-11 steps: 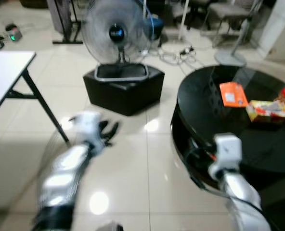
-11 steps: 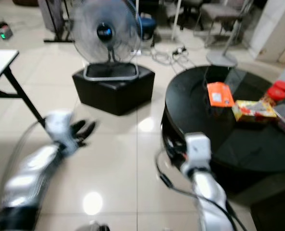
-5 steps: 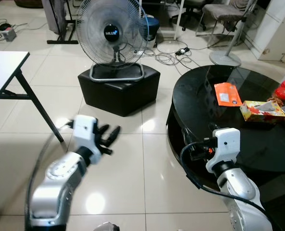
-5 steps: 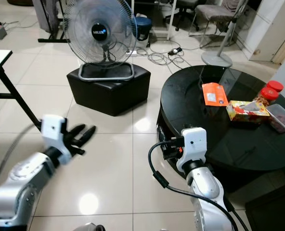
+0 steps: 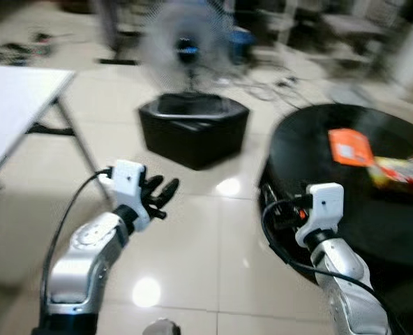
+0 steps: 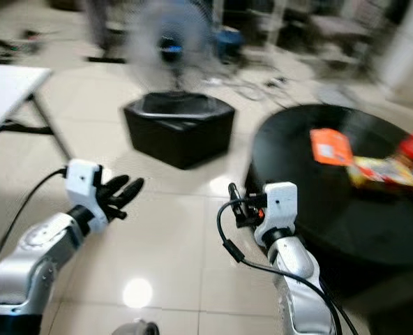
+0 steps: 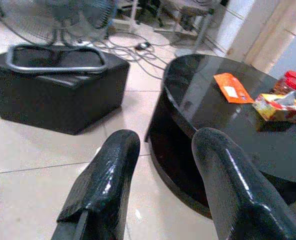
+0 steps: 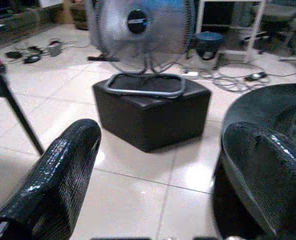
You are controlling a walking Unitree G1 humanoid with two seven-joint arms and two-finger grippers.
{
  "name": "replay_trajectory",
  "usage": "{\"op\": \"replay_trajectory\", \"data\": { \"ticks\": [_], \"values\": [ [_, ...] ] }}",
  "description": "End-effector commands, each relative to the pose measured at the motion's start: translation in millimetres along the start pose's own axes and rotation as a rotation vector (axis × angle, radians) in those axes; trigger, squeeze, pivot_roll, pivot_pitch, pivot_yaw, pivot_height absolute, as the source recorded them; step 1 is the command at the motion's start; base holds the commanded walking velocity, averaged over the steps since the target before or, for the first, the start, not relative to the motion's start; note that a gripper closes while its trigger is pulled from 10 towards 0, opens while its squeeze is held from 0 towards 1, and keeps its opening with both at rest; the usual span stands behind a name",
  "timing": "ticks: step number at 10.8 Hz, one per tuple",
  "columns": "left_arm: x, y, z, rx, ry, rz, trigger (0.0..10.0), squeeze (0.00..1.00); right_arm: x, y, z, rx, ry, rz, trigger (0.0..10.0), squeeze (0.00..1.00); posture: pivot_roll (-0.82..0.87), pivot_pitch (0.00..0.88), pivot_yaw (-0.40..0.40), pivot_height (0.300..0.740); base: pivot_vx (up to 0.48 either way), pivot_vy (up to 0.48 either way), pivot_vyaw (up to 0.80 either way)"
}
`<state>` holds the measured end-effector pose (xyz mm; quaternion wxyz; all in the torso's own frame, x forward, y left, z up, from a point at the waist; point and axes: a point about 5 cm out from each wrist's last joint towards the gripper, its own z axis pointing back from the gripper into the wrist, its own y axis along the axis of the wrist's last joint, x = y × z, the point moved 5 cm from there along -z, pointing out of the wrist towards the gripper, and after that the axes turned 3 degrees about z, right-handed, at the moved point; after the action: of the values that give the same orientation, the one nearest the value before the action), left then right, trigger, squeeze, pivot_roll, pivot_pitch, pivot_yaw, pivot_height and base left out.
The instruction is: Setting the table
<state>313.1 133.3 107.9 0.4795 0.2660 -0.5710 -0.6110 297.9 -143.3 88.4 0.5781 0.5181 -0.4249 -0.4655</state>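
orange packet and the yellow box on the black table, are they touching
Touching. The left wrist view shows the orange packet lying flat on the round black table, with its corner touching the yellow box.

Both silver arms are raised in front of the body, elbows bent, reaching forward and away from the torso. The left end effector (image 5: pixel 166 190) is held out over the tiled floor, its white wrist block tilted, a black cable looping from the wrist back along the forearm. Its two black fingers (image 7: pixel 104 181) stand apart with a clear gap between them, holding nothing. The right end effector (image 8: pixel 160 165) sits at the near edge of the round black counter, behind its white wrist block, with black cables looped beside it. Its fingers (image 8: pixel 58 175) are spread wide and empty.
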Motion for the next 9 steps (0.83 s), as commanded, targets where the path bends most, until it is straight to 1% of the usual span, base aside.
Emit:
{"op": "replay_trajectory", "data": {
  "ticks": [1,2,4,6,9],
  "values": [
    [-0.2,-3,-3.4,-0.009,0.012,-0.034,10.0,0.0,-0.8,-6,-1.3,-0.018,0.01,-0.009,10.0,0.0,-0.08,0.0,0.008,0.74,0.0,0.0,0.62],
    [0.4,-4,-4.0,-0.011,0.011,-0.047,10.0,0.0,-1.5,-8,-2.0,-0.027,0.014,-0.017,10.0,0.0,-0.08,0.0,0.009,0.74,0.0,0.0,0.6],
    [1.5,-11,-4.9,-0.038,0.015,-0.049,10.0,0.0,-5.9,-8,-4.9,-0.023,0.034,-0.027,10.0,0.0,-0.08,0.0,0.013,0.74,0.0,0.0,0.56],
    [3.7,-13,-6.9,-0.046,0.015,-0.084,10.0,0.0,-7.5,-7,-6.7,-0.019,0.04,-0.028,10.0,0.0,-0.08,0.0,0.019,0.74,0.0,0.0,0.52],
    [3.7,-14,-8.2,-0.053,0.026,-0.077,10.0,0.0,-8.2,-7,-6.5,-0.02,0.039,-0.029,10.0,0.0,-0.08,0.0,0.021,0.74,0.0,0.0,0.52]
  ]
}}
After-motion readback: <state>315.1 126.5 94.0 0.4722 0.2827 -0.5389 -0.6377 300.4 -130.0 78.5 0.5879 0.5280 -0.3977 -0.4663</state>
